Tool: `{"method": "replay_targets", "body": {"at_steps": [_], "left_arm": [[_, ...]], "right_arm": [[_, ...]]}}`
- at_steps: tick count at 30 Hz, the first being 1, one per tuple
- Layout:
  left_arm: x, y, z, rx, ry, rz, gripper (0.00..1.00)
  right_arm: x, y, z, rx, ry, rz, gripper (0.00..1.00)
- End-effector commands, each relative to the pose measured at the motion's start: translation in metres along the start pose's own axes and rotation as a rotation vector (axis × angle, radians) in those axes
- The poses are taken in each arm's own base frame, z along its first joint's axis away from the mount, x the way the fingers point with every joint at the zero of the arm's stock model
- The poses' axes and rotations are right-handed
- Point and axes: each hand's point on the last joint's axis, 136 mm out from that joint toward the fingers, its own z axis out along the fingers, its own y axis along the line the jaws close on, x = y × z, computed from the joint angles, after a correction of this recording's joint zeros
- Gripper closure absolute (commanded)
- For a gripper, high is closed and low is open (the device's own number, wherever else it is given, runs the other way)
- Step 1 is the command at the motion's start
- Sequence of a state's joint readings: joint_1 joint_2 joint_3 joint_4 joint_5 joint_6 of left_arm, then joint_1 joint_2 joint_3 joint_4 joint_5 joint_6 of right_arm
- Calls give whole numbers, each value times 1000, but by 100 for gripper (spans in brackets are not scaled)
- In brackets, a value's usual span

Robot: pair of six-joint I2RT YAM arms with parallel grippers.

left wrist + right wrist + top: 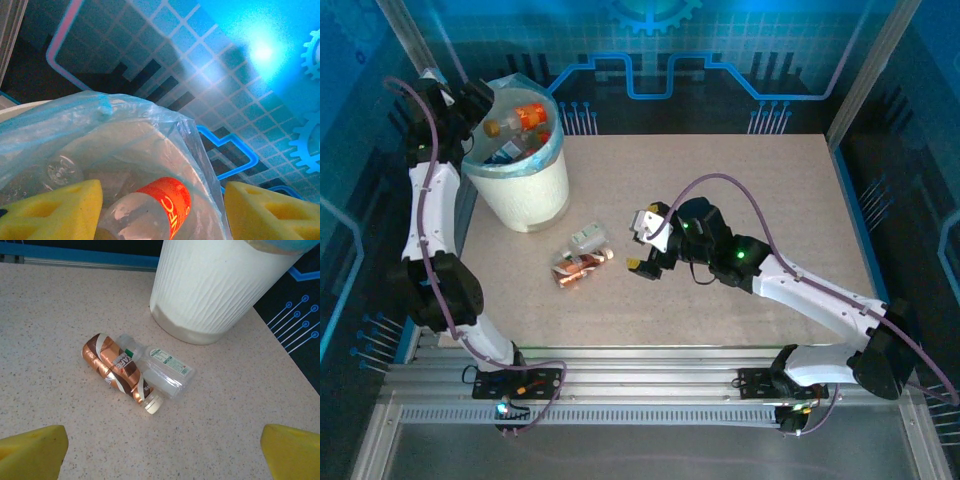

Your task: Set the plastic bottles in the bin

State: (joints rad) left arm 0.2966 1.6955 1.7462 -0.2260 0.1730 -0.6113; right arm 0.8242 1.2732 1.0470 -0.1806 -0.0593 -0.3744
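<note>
1. The left gripper (161, 187) is held over the bin (525, 190) at the far left of the table (750, 200); its yellow fingers (50, 210) are spread, with nothing pinched between them
2. An orange-labelled bottle (150, 210) is seen lying in the blue bag (100, 115) just below those fingers, inside the bin
3. Two bottles are found lying on the table just right of the bin, touching side by side: a copper-labelled bottle (117, 370) and a crushed clear bottle (165, 371)
4. The right gripper (642, 244) is held near them, further right, its fingers spread wide and empty
</note>
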Motion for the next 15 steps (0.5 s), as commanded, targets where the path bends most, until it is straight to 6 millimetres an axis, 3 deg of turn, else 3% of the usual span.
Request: {"method": "replay_targets", "body": {"at_steps": [1,8,15], "left_arm": [[-24,-23,-23,48,-71,41,34],[-7,-21,-24,44,-14,76,39],[69,-17,11,-10,310,194,42]], "right_arm": [[-13,-3,-12,3,-30,-3,0],[-14,5,-8,-25,-21,1,0],[-15,14,0,-55,-5,-6,0]]}}
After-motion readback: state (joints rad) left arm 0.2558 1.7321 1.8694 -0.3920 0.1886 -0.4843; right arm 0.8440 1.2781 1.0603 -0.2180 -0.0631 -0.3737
